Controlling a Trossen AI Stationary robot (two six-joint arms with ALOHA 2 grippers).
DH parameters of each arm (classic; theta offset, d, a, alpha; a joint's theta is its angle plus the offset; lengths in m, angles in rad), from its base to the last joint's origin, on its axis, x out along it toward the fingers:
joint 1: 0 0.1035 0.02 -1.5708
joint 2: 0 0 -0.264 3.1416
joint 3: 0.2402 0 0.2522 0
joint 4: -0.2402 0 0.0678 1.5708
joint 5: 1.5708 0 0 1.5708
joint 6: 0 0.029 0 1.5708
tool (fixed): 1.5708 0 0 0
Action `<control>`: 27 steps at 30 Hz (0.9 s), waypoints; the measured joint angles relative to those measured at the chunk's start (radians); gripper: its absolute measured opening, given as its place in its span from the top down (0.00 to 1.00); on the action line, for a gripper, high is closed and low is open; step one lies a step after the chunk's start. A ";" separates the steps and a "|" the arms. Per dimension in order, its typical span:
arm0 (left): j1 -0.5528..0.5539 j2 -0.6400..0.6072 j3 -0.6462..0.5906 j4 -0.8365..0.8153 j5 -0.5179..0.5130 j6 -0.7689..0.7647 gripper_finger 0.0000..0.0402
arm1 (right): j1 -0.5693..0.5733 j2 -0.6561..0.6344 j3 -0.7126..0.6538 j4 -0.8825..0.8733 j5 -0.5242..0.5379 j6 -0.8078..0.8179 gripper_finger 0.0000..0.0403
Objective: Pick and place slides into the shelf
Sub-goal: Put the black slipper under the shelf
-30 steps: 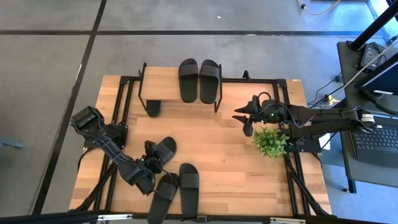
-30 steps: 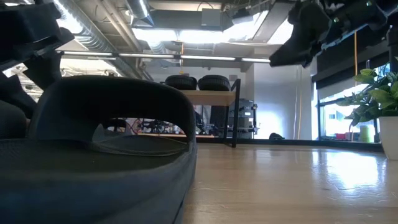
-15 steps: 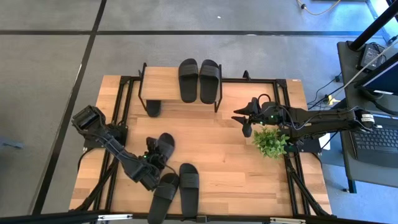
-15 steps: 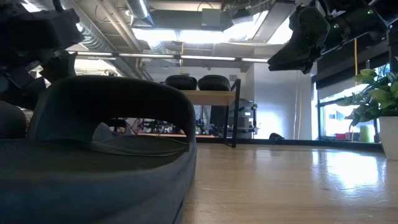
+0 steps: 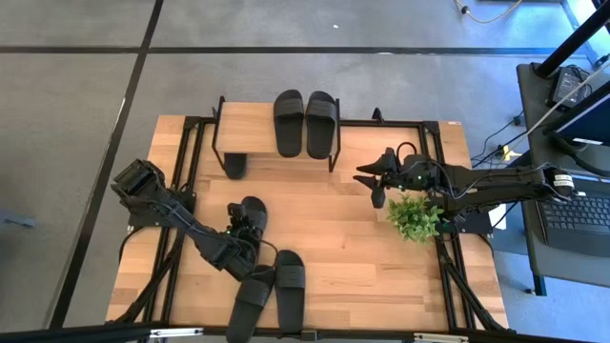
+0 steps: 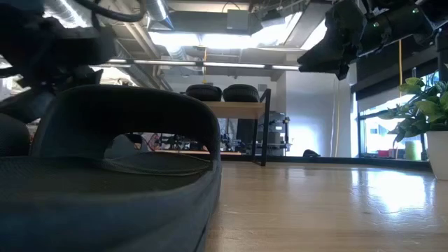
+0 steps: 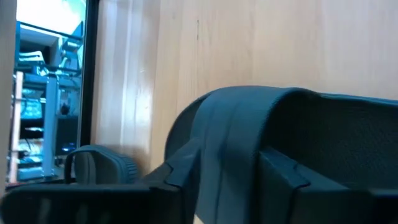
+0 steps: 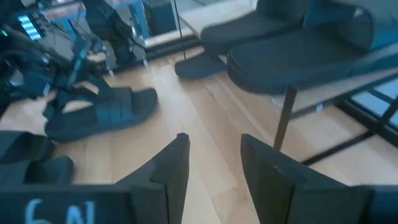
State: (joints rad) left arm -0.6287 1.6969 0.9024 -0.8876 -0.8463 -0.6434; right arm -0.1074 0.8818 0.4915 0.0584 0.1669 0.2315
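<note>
The left gripper's (image 5: 240, 250) fingers (image 7: 283, 180) straddle a slide's (image 5: 250, 221) ribbed strap mid-counter (image 5: 334, 238), grasp unconfirmed; the right gripper (image 5: 376, 185) hangs spread beside the shelf (image 5: 243, 141). Light and flexible, the slide likely lifts best by its strap.

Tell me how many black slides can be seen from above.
6: two on the shelf top, one beneath it, one at the left gripper, two near the table's front edge.
</note>
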 joint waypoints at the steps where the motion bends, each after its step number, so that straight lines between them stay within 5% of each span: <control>1: 0.009 0.000 0.000 0.011 0.000 0.000 0.75 | 0.000 0.000 0.000 0.012 0.000 -0.001 0.64; 9: 0.072 -0.001 0.012 0.069 -0.001 0.024 0.98 | 0.000 0.000 0.000 0.086 0.000 -0.006 0.64; 27: 0.362 -0.001 0.111 0.175 0.097 0.375 0.99 | 0.000 0.000 0.000 0.172 0.000 -0.144 0.64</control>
State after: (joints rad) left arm -0.2670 1.6958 1.0130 -0.7122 -0.7494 -0.2679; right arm -0.1070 0.8814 0.4915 0.2300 0.1668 0.0878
